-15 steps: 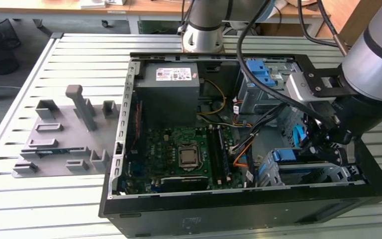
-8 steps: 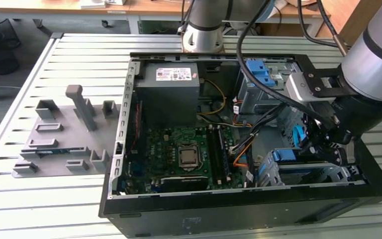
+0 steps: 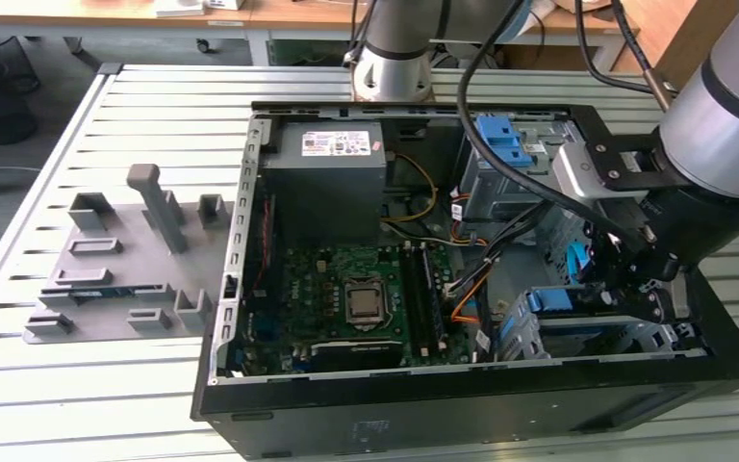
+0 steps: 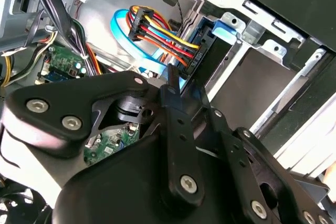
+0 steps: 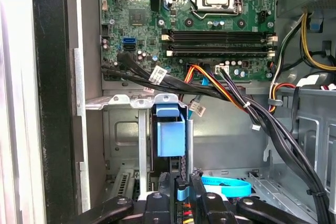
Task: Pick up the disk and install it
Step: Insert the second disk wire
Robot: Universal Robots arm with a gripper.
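The disk stands on edge in the metal drive cage at the front corner of the open computer case, on the exterior view's right. Its blue carrier bracket shows at the top of the cage. In the second wrist view the disk is a dark slab with a blue bracket end, beside a plug with coloured wires. My gripper reaches down into the case and is shut on the disk's near end. The black fingers hide that end.
A grey power-supply box sits at the back of the case, above the green motherboard. Black and orange cable bundles run past the cage. A second blue bracket sits in the upper bay. A grey fixture plate lies on the table to the left.
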